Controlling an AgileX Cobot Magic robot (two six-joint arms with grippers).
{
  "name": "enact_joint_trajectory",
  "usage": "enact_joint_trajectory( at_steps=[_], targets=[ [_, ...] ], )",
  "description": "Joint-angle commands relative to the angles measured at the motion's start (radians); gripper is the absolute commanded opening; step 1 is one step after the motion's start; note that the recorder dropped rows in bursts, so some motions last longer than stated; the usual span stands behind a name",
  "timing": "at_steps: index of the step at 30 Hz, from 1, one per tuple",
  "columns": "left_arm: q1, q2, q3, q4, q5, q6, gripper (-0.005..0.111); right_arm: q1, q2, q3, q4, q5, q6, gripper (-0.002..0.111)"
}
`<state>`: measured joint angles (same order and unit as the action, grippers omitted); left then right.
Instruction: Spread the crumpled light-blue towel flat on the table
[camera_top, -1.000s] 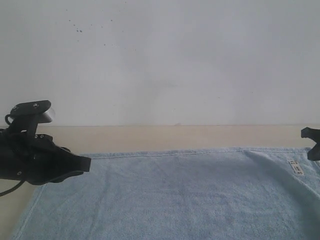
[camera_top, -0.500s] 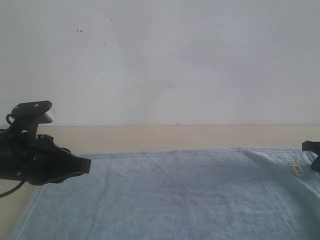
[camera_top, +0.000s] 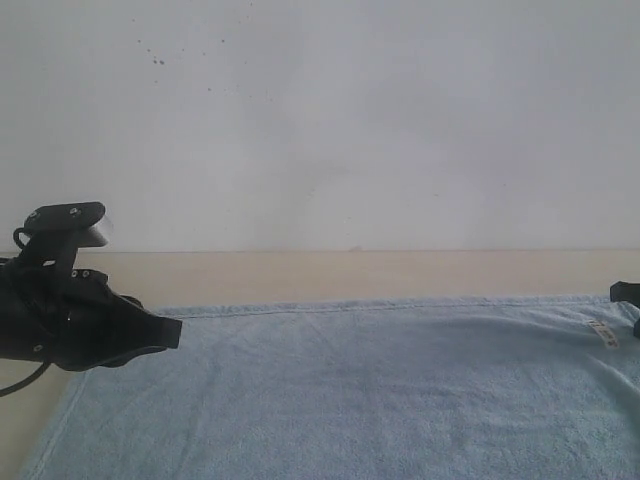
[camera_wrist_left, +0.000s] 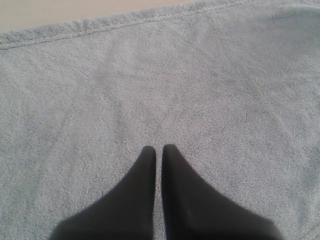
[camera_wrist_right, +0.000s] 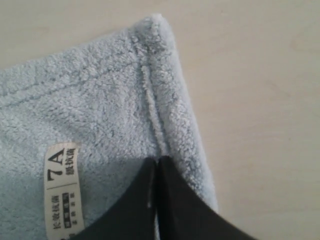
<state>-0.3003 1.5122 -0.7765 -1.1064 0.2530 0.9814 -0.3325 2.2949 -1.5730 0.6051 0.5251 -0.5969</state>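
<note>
**Arms over the towel.** The black left arm reached in across the left edge of the towel, with its camera mount standing above the wrist. The left gripper hung over the towel, its fingers pressed together. The right gripper lay over the towel's far right corner, jaws likewise closed. Whether it touched the towel could not be told.

Soft, even, rather dim light fills the exterior view, which looks hazy and low in contrast, the wall a flat grey-white. The left claw reads as a near-black shape with little detail. In the left wrist view the towel looks dull and greyish. The right wrist view is brighter and warmer: pile and tag are sharp, with a soft shadow beside the blurred right claw.
</note>
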Motion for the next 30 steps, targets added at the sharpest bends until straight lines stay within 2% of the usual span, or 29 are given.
enact_joint_trajectory(
  at_steps=[1,6,12,15,17,20,22,24,26,28,30],
  targets=[
    [0.001,0.001,-0.007,-0.003,0.007,0.007,0.004,-0.032,0.007,0.001,-0.022,-0.013,-0.004,0.001],
    [0.001,0.001,-0.007,-0.003,0.007,0.007,0.004,-0.067,-0.031,-0.035,-0.002,0.025,-0.008,0.001],
    [0.001,0.001,-0.014,-0.003,0.013,0.007,0.004,-0.086,-0.074,-0.035,0.143,0.148,-0.023,0.001],
    [0.001,-0.001,-0.016,-0.003,0.018,0.007,0.004,-0.080,-0.081,-0.019,0.248,0.283,-0.121,0.000],
    [0.001,-0.012,-0.016,-0.003,0.008,0.038,0.004,-0.065,-0.137,0.042,0.339,0.286,-0.246,0.000],
    [0.001,-0.078,-0.005,-0.003,-0.110,0.040,0.004,-0.026,-0.320,0.251,0.568,0.139,-0.423,0.000],
    [0.001,-0.171,0.029,-0.003,-0.286,0.011,0.004,0.026,-0.496,0.421,0.758,-0.021,-0.587,0.000],
    [0.001,-0.278,0.096,-0.009,-0.492,0.006,0.004,0.120,-0.662,0.567,0.935,-0.205,-0.792,0.000],
    [0.001,-0.372,0.182,-0.027,-0.616,0.008,0.004,0.263,-0.825,0.695,1.119,-0.468,-1.065,0.000],
    [0.001,-0.468,0.268,-0.035,-0.609,0.066,0.004,0.394,-0.945,0.757,1.139,-0.626,-1.232,0.000],
    [0.001,-0.571,0.366,-0.037,-0.552,0.055,0.004,0.494,-1.047,0.806,1.139,-0.665,-1.273,0.000]
  ],
)
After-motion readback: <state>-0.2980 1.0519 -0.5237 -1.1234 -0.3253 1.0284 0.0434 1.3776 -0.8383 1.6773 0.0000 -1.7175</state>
